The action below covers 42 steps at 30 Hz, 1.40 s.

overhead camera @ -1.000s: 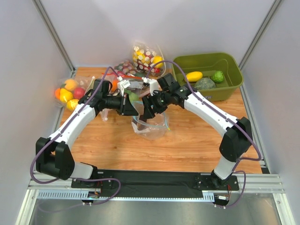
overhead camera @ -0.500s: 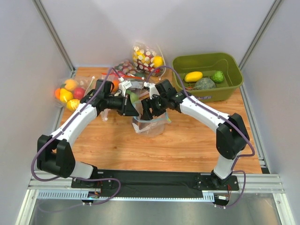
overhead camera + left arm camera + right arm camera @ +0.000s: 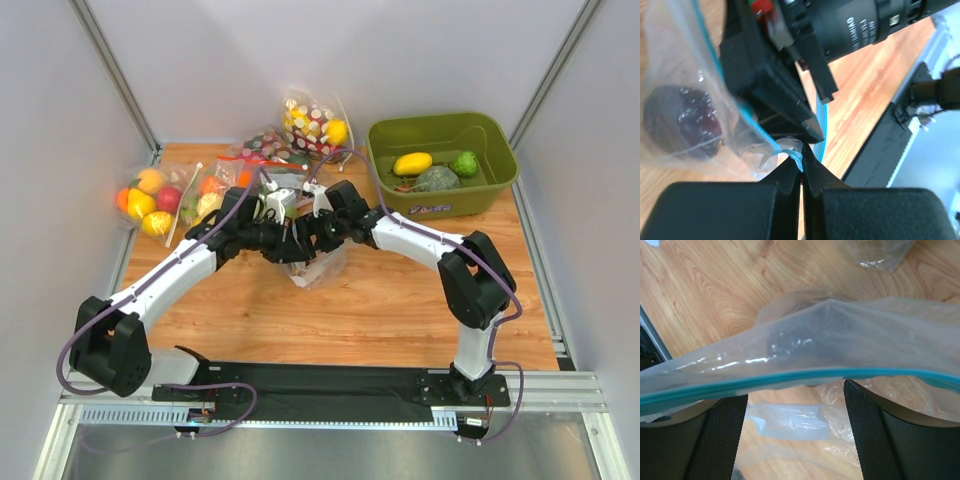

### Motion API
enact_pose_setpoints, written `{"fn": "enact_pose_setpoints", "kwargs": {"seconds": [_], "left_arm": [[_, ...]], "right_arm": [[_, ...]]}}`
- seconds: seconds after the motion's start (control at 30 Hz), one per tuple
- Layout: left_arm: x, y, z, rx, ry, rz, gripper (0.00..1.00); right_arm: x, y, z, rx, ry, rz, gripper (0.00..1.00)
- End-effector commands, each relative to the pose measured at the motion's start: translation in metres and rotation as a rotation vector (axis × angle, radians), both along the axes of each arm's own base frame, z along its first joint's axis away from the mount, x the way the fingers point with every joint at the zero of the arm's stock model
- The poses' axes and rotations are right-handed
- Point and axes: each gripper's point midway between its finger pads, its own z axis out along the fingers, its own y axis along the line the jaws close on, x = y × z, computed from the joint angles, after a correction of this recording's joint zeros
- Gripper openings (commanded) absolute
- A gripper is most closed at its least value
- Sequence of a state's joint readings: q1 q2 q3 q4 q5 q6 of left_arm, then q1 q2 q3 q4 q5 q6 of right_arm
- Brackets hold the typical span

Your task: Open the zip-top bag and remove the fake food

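Wooden table (image 3: 400, 300), pale grey enclosure walls; bagged fruits (image 3: 150, 198) far left, green bin (image 3: 445, 205) far right. Left gripper (image 3: 801, 161): fingers pressed together, pinching the zip-top bag (image 3: 318, 268) at its teal strip, mid-table. Right gripper (image 3: 795, 405): fingers spread wide, bag rim crossing just above them; contact unclear. Dark purple fake food (image 3: 682, 122) inside bag.

We see wooden table (image 3: 400, 310), grey walls (image 3: 200, 60) behind and beside table, metal rail (image 3: 560, 385) along table's near edge.
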<state>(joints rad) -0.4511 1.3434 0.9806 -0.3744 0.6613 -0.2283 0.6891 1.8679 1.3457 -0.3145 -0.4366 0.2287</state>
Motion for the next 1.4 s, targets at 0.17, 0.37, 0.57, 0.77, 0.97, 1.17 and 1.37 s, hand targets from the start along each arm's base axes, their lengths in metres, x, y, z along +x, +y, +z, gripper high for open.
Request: {"fn": "enact_pose_setpoints", "kwargs": {"seconds": [0.17, 0.37, 0.57, 0.77, 0.97, 1.17, 1.37], "left_arm": [[0.012, 0.026, -0.001, 0.026, -0.117, 0.231, 0.0], [0.009, 0.043, -0.006, 0.034, -0.155, 0.333, 0.0], [0.005, 0.044, -0.013, 0.026, -0.144, 0.334, 0.0], [0.001, 0.037, -0.01, -0.004, -0.151, 0.288, 0.0], [0.0, 0.031, -0.006, -0.03, -0.154, 0.251, 0.0], [-0.001, 0.029, -0.006, -0.033, -0.151, 0.241, 0.0], [-0.002, 0.03, -0.004, -0.036, -0.153, 0.24, 0.0]], "right_arm": [[0.012, 0.032, 0.001, 0.058, -0.106, -0.011, 0.8], [0.025, 0.045, -0.004, 0.06, -0.143, -0.05, 0.8], [0.036, 0.06, -0.016, 0.042, -0.186, -0.075, 0.81], [0.034, 0.083, -0.022, 0.088, -0.198, -0.056, 0.81], [0.027, 0.106, -0.02, 0.16, -0.187, -0.001, 0.82], [0.014, 0.117, -0.03, 0.167, -0.168, 0.037, 0.81], [0.005, 0.123, -0.038, 0.174, -0.145, 0.061, 0.51]]}}
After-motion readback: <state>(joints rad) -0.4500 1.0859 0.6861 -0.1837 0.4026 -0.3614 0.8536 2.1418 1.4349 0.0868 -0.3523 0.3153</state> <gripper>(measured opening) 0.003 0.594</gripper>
